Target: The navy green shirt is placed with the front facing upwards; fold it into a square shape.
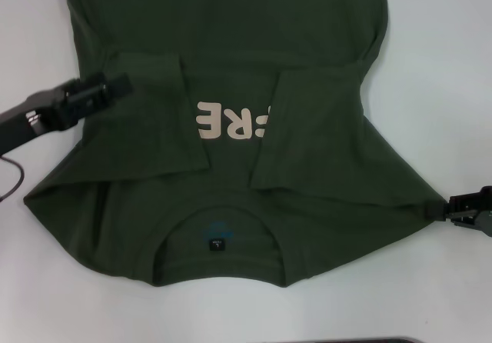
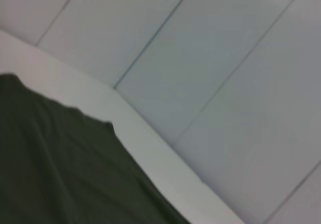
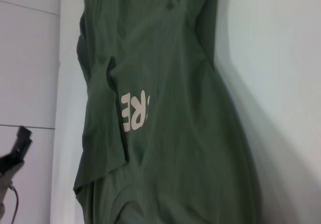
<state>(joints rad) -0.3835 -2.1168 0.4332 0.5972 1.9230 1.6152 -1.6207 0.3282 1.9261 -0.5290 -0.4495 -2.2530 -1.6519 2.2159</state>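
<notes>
The left hand [image 1: 115, 84], its state impossible to tell, is being held at nine o'clock over the folded-in sleeve. The navy green shirt [image 1: 231, 66] is lying lengthwise on the surface [image 1: 446, 51], collar nearest. The right hand [image 1: 448, 208] is pinching the four-o'clock shoulder corner.

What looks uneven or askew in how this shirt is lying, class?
On the navy green shirt, both sleeves are folded inward over the chest, hiding part of the cream lettering. The shoulder edge by the right gripper is stretched out to a point, so the outline is lopsided. The left gripper is over the other sleeve.
</notes>
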